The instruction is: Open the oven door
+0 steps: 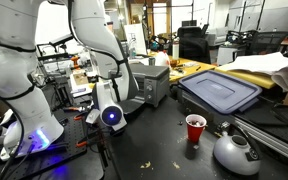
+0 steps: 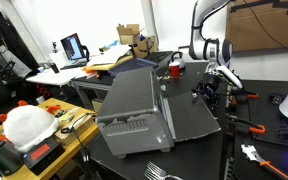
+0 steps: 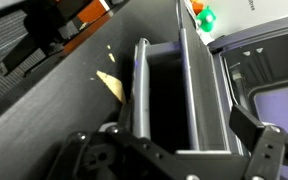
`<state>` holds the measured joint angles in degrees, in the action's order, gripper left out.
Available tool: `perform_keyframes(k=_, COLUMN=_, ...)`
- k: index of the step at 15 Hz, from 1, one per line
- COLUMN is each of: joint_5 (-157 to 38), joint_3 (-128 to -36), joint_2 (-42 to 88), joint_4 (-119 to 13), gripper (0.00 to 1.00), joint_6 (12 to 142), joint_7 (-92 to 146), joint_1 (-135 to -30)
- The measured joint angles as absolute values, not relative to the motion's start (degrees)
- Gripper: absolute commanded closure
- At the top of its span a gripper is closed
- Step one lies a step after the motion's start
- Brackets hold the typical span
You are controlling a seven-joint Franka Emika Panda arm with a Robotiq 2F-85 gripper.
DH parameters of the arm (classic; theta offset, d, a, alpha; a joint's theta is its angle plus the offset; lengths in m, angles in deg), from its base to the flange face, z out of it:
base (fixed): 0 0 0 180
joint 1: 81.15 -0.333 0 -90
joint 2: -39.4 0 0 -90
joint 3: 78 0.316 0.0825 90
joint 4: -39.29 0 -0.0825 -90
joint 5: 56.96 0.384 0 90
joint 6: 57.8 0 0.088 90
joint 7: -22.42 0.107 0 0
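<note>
The silver-grey oven (image 1: 152,84) stands on the dark table and shows in both exterior views, from behind in one (image 2: 134,108). In the wrist view the oven door (image 3: 166,100) is a dark glass strip. The silver handle bar (image 3: 140,92) runs along its right side. The door looks shut against the oven. My gripper (image 3: 176,145) is open and empty. It hovers just in front of the oven's front, apart from the handle. It also shows in both exterior views (image 1: 112,110) (image 2: 210,92).
A blue-lidded plastic bin (image 1: 220,92) sits right behind the oven and also shows in the wrist view (image 3: 274,105). A red cup (image 1: 195,128) and a metal kettle (image 1: 236,152) stand on the table. Crumbs (image 3: 109,85) lie in front of the oven. Cluttered benches surround the table.
</note>
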<state>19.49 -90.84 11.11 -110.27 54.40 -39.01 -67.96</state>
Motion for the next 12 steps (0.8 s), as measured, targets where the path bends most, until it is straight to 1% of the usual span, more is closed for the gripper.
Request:
perform_keyframes(k=6, joint_5=19.74, joint_3=-90.87, joint_2=12.31, joint_4=-110.71, gripper=0.0, joint_6=57.34, joint_7=-36.52, joint_1=-69.9)
perform_keyframes(k=12, joint_5=18.55, joint_3=-90.87, joint_2=20.79, joint_4=-114.2, gripper=0.0, joint_6=74.24, joint_7=-29.74, joint_1=-75.26)
